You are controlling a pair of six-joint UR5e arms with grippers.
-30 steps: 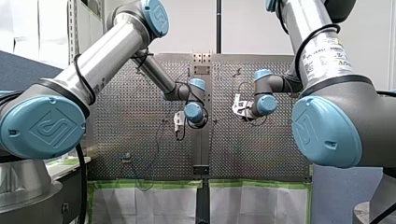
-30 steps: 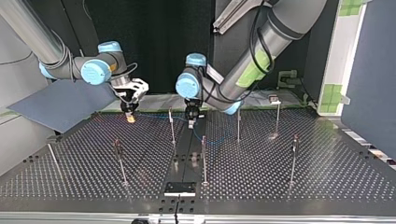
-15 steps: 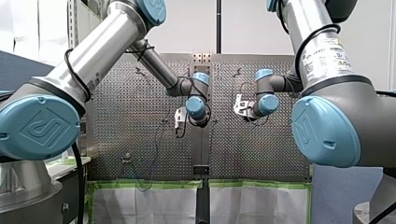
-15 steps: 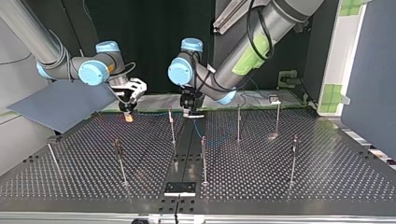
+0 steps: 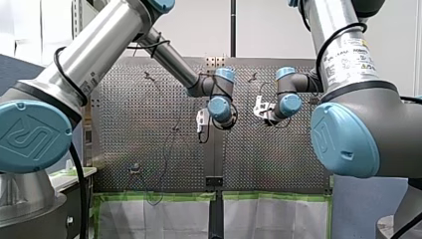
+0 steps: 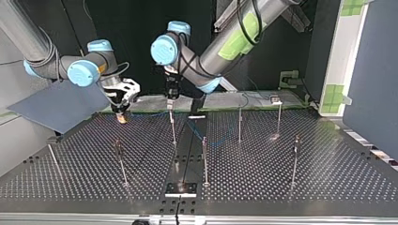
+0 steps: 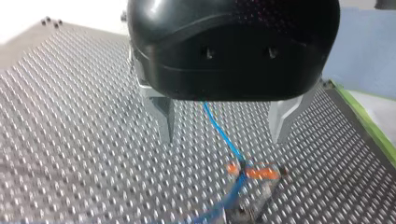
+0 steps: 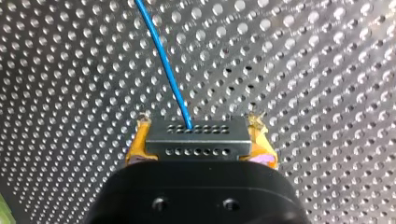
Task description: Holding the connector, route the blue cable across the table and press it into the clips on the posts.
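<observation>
The grey connector [image 8: 196, 140], a flat block with two rows of small holes, is clamped between the yellow pads [image 8: 137, 142] of my right gripper [image 8: 198, 142], one pad against each short end. The blue cable [image 8: 169, 74] leaves the connector's upper row of holes and runs ahead of the gripper over the perforated table [image 8: 303, 56]. In the top view this gripper hangs in the upper left of the frame, tip down and close to the table near its upper edge. From it a thin blue line leads toward the frame's centre, to the slim post [image 6: 172, 127] under my left gripper [image 6: 170, 102]. In the left wrist view the cable comes out from under the black gripper body and passes between the two metal fingers [image 7: 164, 116] without touching either. It reaches an orange clip [image 7: 254, 172] just ahead of them, where it bends and carries on. Whether it is seated in the clip I cannot tell. My left gripper's fingers stand wide apart and grip nothing. Further upright posts [image 6: 205, 159] stand spread across the table in the top view, from the lower left to the right of centre. Slack blue cable lies on the table around the posts just right of centre.
</observation>
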